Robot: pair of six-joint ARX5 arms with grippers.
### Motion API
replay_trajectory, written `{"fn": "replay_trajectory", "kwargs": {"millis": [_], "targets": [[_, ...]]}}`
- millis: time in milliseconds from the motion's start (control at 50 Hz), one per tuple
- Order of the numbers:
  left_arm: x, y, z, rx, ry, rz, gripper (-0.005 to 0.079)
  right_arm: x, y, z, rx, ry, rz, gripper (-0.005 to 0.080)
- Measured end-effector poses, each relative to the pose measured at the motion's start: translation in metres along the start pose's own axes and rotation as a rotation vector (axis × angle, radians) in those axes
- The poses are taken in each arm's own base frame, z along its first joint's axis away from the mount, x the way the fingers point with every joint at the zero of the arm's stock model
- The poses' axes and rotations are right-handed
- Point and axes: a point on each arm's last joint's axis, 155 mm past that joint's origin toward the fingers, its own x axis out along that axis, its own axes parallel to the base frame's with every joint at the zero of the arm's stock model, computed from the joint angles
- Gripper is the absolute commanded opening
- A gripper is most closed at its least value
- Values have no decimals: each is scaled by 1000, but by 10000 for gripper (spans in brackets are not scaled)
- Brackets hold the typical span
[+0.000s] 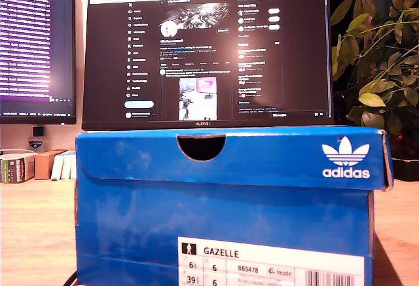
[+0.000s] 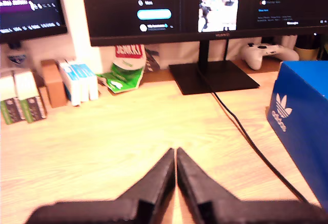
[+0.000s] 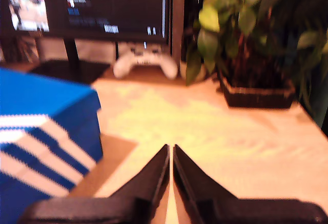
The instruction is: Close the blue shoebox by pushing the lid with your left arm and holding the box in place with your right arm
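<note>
The blue shoebox (image 1: 222, 201) fills the lower middle of the exterior view, right up close, and its lid (image 1: 229, 155) sits down flat on top. My first claw (image 2: 176, 155) hangs over the bare wooden table (image 2: 113, 137) – its two black tips pressed together, holding nothing. My second claw (image 3: 170, 151) is pinched tight too, and empty. Each claw has the box off to one side, not touching. Farther back stand a big monitor (image 1: 209, 53), a white game controller (image 3: 145, 60) and a leafy plant (image 1: 376, 57).
</note>
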Motion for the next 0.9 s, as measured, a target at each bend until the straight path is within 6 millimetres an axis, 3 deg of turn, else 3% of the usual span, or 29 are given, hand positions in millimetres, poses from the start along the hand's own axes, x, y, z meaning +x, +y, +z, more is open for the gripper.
{"fn": "replay_trajectory", "kwargs": {"millis": [900], "targets": [[-1,0,-7,-60,28,1,-19,1,0,-4,32,4,-2,0]]}}
